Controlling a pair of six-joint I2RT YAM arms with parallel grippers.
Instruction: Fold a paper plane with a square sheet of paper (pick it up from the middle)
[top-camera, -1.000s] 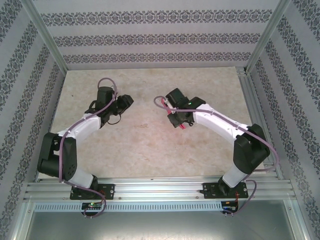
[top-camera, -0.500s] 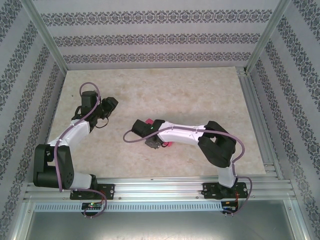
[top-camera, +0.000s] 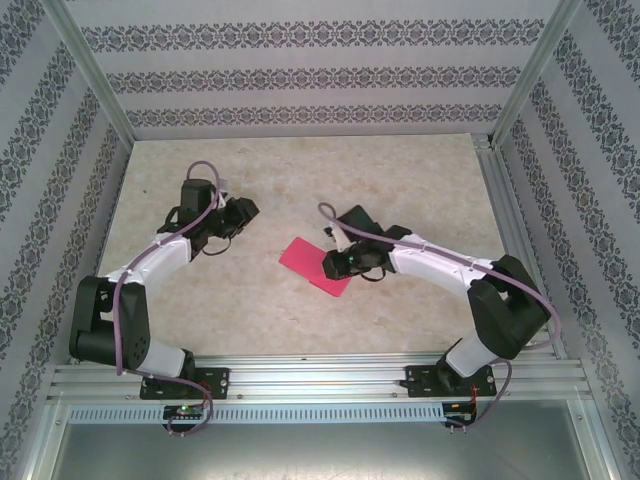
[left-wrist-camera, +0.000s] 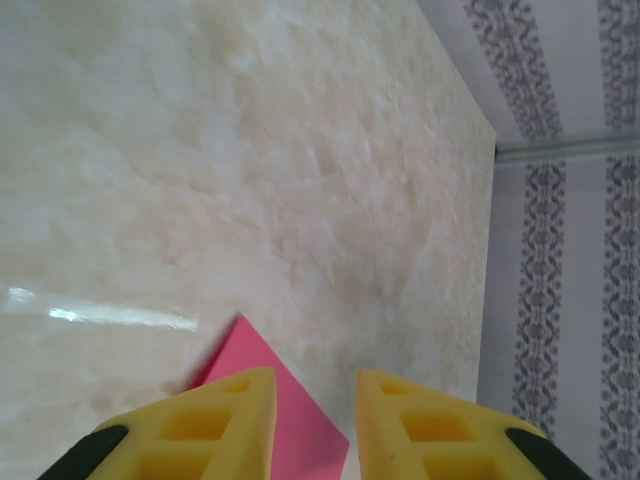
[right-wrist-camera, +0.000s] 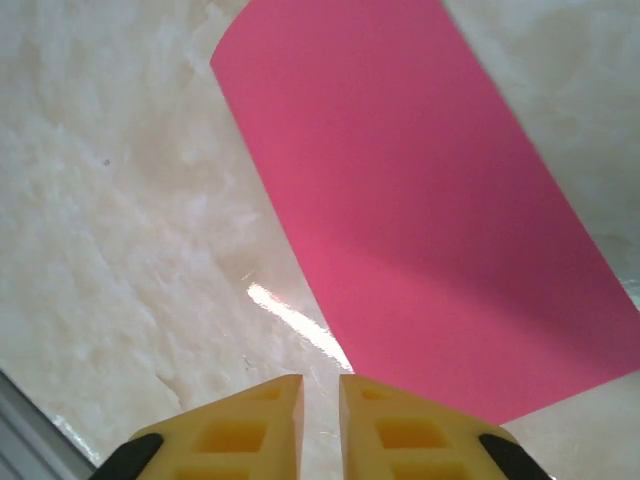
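Sheet of paper (top-camera: 312, 266): magenta-pink, lying flat on the table (top-camera: 400, 180) near its middle, between the two arms. From above, one corner points toward the near edge. In the right wrist view it looks longer than it is wide.
Right gripper (top-camera: 331, 267): at the sheet's right edge, low over the table. In its wrist view the yellow fingers (right-wrist-camera: 250, 420) are drawn almost together. Only a thin slit is left between them, and bare tabletop shows through it. It grasps nothing, and the sheet's near edge lies just ahead of the fingertips.
Left gripper (top-camera: 243, 211): to the left of the sheet and farther back, clear of it. Its yellow fingers stand apart with a plain gap and hold nothing. One pink corner of the sheet shows on the table past the fingertips.
Table: pale, marbled beige and glossy, with a streak of reflected light.
Walls (top-camera: 300, 75): white with bands of dark ornamental pattern, framed by metal rails.
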